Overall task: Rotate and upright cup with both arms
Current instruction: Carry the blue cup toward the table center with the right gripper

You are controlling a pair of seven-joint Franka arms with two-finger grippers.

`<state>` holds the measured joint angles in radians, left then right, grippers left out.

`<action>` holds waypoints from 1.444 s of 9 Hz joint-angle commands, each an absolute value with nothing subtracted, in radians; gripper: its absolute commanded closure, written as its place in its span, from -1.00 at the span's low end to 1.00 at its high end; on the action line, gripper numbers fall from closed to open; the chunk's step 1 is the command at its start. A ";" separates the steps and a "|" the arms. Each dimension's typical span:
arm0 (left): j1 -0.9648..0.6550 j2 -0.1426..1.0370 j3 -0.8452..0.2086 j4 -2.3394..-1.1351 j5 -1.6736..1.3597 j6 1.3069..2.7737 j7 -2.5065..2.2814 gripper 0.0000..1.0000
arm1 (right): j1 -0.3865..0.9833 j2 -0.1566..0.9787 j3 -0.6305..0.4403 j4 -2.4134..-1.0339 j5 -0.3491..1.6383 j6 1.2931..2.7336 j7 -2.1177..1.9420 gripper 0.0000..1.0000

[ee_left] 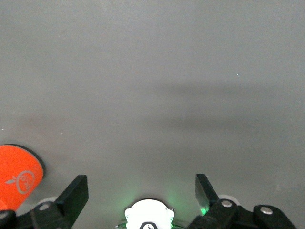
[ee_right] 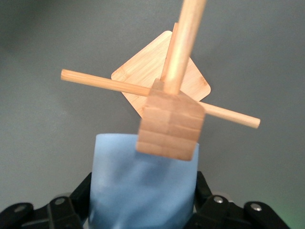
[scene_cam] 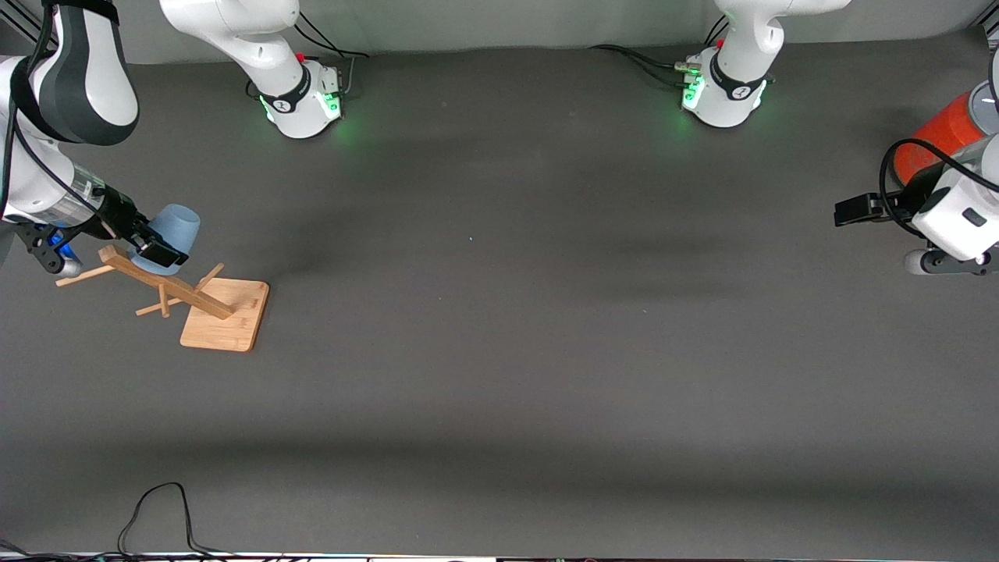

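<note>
Cup (ee_right: pixel 143 186) sits clamped between right gripper (ee_right: pixel 143 200) jaws; left gripper (ee_left: pixel 141 191) jaws wide.

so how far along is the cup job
Early. Done: the right gripper has shut its jaws on the cup, which is at the wooden peg stand. In hand: getting it off the stand. Left: rotating it and standing it upright; the left gripper waits open by the orange cylinder.

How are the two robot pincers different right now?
The right pincer is shut on the blue cup, while the left pincer is open and holds nothing. The right pincer is at the wooden rack at the right arm's end of the table; the left pincer waits beside the orange cylinder at the left arm's end. Both have black fingers.
</note>
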<state>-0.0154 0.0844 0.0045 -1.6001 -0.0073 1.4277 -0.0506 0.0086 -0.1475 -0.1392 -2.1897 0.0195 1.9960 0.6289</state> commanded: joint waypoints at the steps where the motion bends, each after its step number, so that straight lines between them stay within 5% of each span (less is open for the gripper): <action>1: -0.008 0.110 0.008 -1.583 -0.038 1.436 -0.037 -1.00 | 0.015 -0.181 -0.135 -2.131 0.034 1.889 0.653 0.12; 4: 0.008 0.124 0.006 -1.589 -0.034 1.459 -0.011 -1.00 | 0.105 -0.248 -0.132 -2.042 0.035 1.696 0.837 0.12; 8: -0.006 0.130 0.005 -1.601 -0.026 1.459 -0.011 -1.00 | 0.511 -0.237 -0.132 -1.938 0.069 1.632 1.405 0.12; 13: -0.012 0.141 -0.003 -1.600 -0.026 1.459 -0.012 -1.00 | 0.886 0.273 -0.132 -1.506 0.069 1.724 2.082 0.12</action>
